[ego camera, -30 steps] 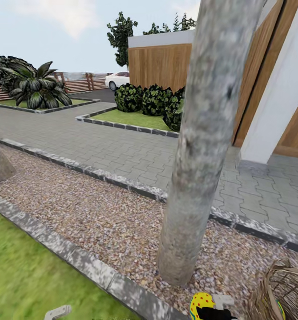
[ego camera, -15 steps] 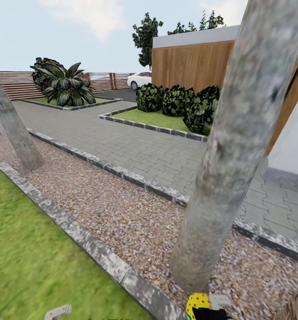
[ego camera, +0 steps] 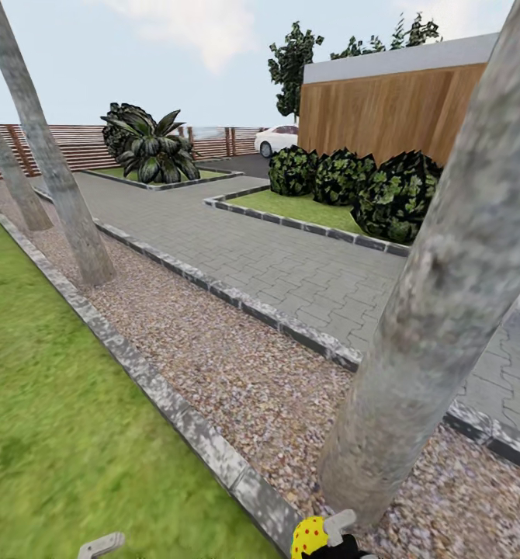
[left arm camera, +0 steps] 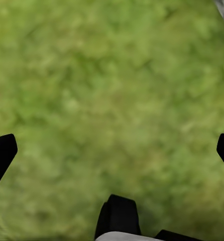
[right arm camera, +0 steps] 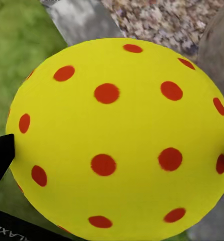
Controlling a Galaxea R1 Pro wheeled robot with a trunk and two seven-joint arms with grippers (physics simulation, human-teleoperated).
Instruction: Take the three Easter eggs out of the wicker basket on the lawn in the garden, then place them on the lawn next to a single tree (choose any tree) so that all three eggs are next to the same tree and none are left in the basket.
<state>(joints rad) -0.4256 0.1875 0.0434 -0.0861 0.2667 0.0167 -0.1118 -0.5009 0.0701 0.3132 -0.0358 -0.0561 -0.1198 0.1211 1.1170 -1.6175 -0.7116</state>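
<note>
Right gripper [right arm camera: 114, 150] jaws pinch the egg [right arm camera: 117, 140] squarely between them, by the tree [ego camera: 438, 310]; left gripper [left arm camera: 112, 150] jaws spread over lawn [left arm camera: 112, 90].

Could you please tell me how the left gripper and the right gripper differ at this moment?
The left gripper is open with nothing between its fingertips, while the right gripper is shut on a yellow, red-dotted Easter egg. The left gripper hangs over plain lawn; under the right gripper the grey kerb and gravel show. Both have dark fingertips.
</note>
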